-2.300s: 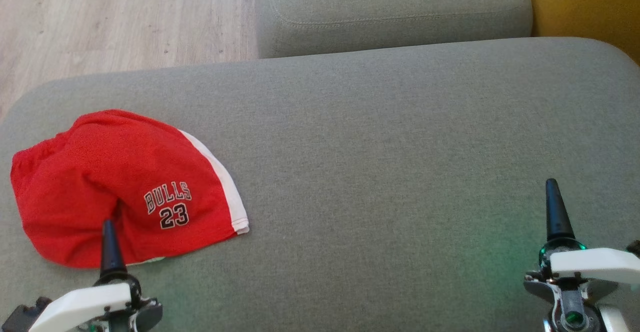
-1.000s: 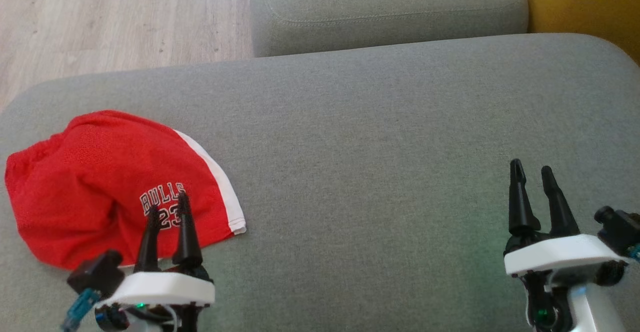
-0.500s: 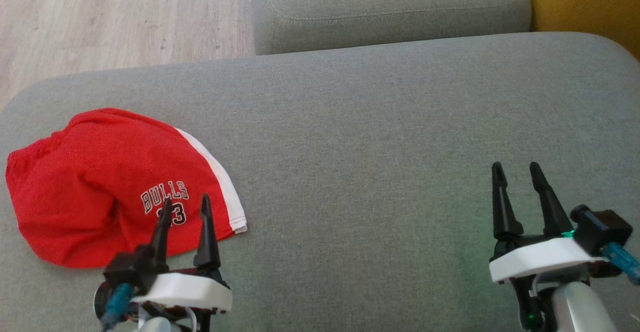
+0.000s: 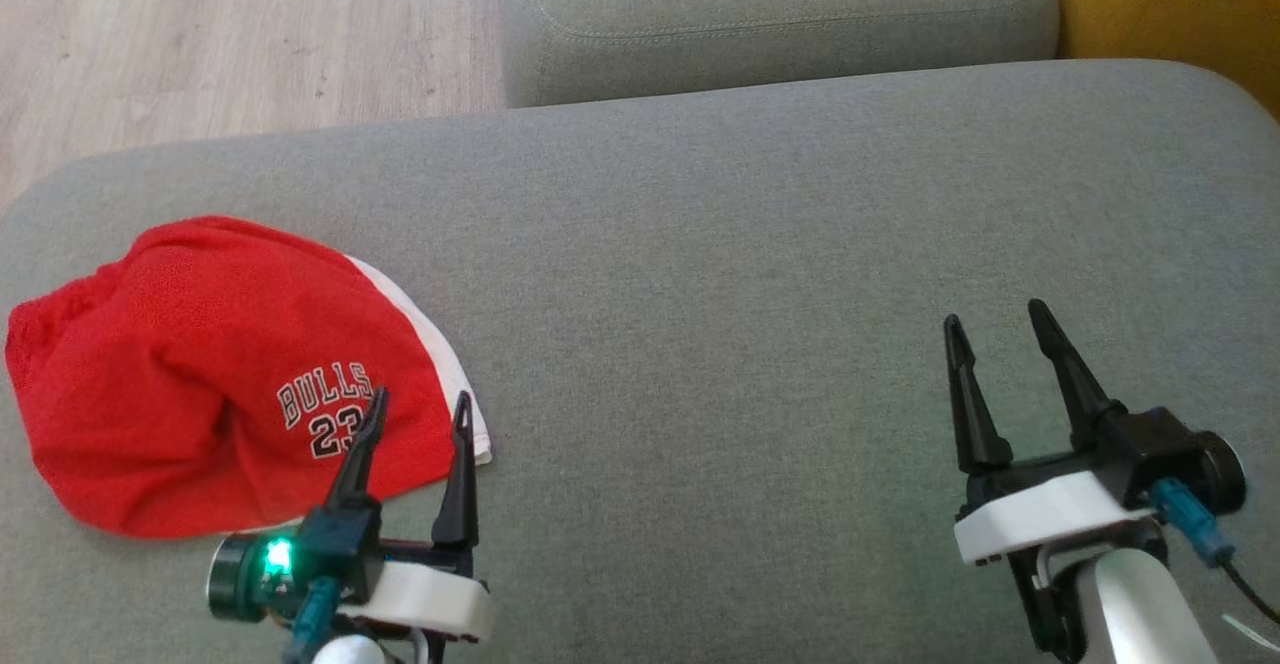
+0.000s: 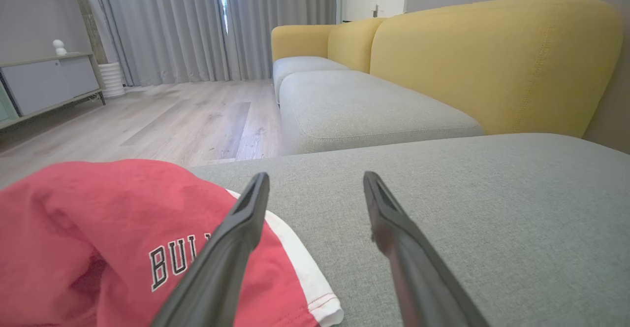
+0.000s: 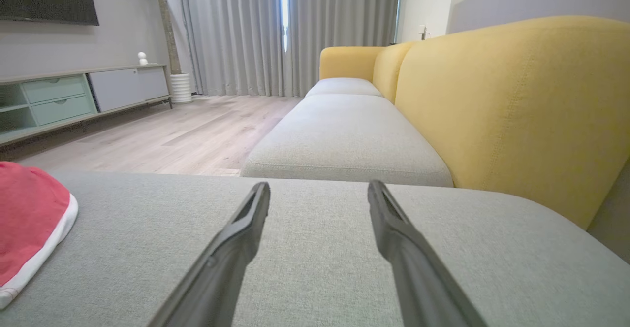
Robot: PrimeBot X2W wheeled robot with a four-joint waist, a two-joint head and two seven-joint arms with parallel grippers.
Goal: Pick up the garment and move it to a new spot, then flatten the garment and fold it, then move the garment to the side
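Red shorts [image 4: 190,374] with a white side stripe and "BULLS 23" lettering lie crumpled at the left end of the grey sofa cushion [image 4: 750,274]. My left gripper [image 4: 420,404] stands open at their near right corner, one finger over the red cloth, the other beside the white hem. In the left wrist view the shorts [image 5: 98,238] lie under the left finger [image 5: 236,238], and the left gripper [image 5: 315,179] holds nothing. My right gripper [image 4: 990,316] is open over bare cushion far to the right. The right wrist view has the right gripper [image 6: 319,188] open and the shorts [image 6: 29,218] at its left edge.
A second grey cushion [image 4: 780,14] lies beyond the one I work on. A yellow backrest [image 4: 1170,4] runs along the right. Wooden floor [image 4: 230,34] lies past the cushion's far left edge. A low cabinet [image 6: 83,95] stands by the far wall.
Both grippers have turned from edge-on to showing both fingers spread. The left one moved right toward the shorts' near corner; the right one moved left. The shorts have not moved.
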